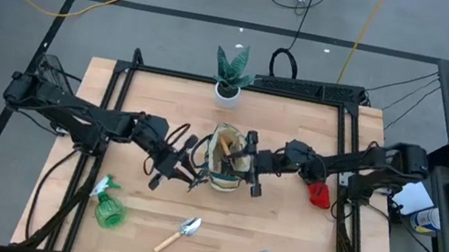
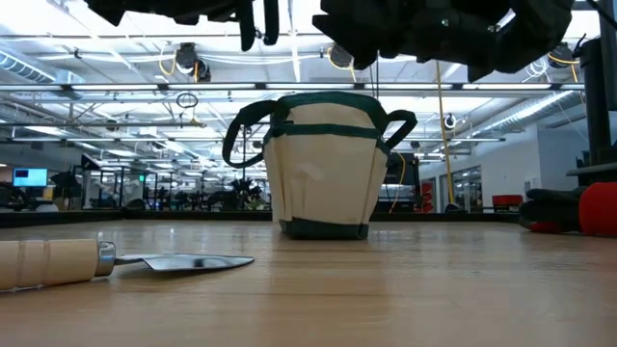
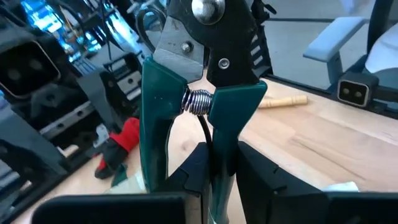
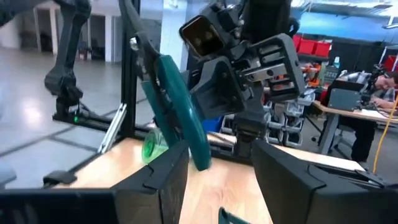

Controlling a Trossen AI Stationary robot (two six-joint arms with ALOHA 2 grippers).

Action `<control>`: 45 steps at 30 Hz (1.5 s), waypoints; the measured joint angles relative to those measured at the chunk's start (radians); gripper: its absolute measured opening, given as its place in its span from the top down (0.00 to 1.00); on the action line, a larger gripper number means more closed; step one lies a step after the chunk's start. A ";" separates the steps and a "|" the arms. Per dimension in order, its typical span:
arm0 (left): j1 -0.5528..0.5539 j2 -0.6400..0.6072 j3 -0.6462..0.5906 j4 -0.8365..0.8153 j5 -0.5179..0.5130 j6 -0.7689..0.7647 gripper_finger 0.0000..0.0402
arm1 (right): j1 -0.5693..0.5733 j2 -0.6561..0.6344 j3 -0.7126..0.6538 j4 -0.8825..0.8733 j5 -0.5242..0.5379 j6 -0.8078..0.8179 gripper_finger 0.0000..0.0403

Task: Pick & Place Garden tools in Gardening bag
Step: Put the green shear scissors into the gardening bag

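The left gripper (image 3: 214, 180), clamped on the green-handled pruners (image 3: 186, 93), should carry them squarely over the gardening bag (image 1: 228, 159) before releasing; the right gripper's (image 4: 214, 168) jaws look apart, I think.

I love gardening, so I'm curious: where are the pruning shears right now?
The pruning shears are held in the left gripper, in the air just left of the bag at mid-table.
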 joint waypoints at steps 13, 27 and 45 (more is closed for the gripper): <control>0.004 0.011 0.000 0.076 0.080 0.039 0.86 | 0.012 0.089 0.116 0.019 -0.080 0.040 0.58; 0.042 0.011 0.000 0.103 0.175 0.039 0.86 | 0.038 0.206 0.253 -0.013 -0.131 0.041 0.58; 0.053 0.011 0.000 0.106 0.175 0.037 0.84 | 0.040 0.211 0.265 -0.035 -0.131 0.040 0.70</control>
